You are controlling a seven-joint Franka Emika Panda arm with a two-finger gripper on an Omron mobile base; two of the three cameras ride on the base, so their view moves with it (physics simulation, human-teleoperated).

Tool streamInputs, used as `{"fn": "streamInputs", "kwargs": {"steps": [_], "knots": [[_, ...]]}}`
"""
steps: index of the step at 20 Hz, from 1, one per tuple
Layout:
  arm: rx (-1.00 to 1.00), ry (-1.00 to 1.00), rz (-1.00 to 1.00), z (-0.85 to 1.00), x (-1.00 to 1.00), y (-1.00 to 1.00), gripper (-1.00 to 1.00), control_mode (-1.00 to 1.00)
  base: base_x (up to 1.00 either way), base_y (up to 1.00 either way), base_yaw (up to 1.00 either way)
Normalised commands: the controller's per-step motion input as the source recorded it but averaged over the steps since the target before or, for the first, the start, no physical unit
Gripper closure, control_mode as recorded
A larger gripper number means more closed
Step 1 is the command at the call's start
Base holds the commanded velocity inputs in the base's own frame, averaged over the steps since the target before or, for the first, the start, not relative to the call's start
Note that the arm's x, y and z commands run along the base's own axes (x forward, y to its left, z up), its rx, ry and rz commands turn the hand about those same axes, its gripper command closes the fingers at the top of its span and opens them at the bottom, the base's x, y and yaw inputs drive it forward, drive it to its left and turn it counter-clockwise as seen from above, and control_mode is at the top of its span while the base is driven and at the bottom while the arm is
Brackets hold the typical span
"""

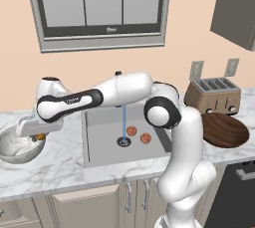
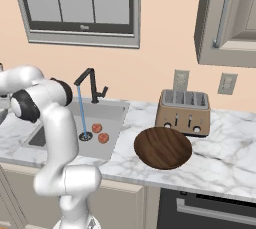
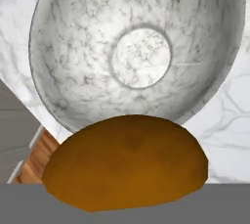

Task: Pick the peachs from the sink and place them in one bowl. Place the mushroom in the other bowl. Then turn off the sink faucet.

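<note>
While water runs, peaches (image 1: 138, 134) occupy sink (image 1: 102, 147).

My left base camera sits behind my arm, looking forward and down at the sink (image 1: 122, 132), with my gripper (image 1: 39, 136) reaching far to its left. My right base camera looks from the other side at that same sink (image 2: 80, 123), standing a little farther back. Both share the faucet (image 2: 91, 85), the peaches (image 1: 138, 134), the toaster (image 2: 183, 112) and the wooden bowl (image 1: 226, 130). My hand camera looks straight down, close above the stone bowl (image 3: 73, 47), with the mushroom (image 3: 124, 162) against the lens.
</note>
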Motion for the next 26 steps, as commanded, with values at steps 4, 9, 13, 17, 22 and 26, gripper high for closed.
{"fn": "streamInputs", "kwargs": {"steps": [4,9,13,17,22,26], "knots": [[-0.04,0.00,0.00,-0.13,0.43,0.12,1.00,-1.00,0.00,0.00,0.00],[-0.05,0.00,0.00,-0.07,0.42,0.23,1.00,-1.00,0.00,0.00,0.00],[-0.08,0.00,0.00,-0.12,0.20,0.34,1.00,-1.00,0.00,0.00,0.00],[-0.10,-0.01,0.00,-0.10,0.00,0.35,-1.00,-1.00,0.00,0.00,0.00],[-0.05,-0.15,0.00,0.00,-0.03,-0.03,-1.00,-1.00,0.00,0.00,0.00],[-0.06,-0.28,0.00,0.00,-0.03,-0.24,-1.00,-1.00,0.00,0.00,0.00]]}}
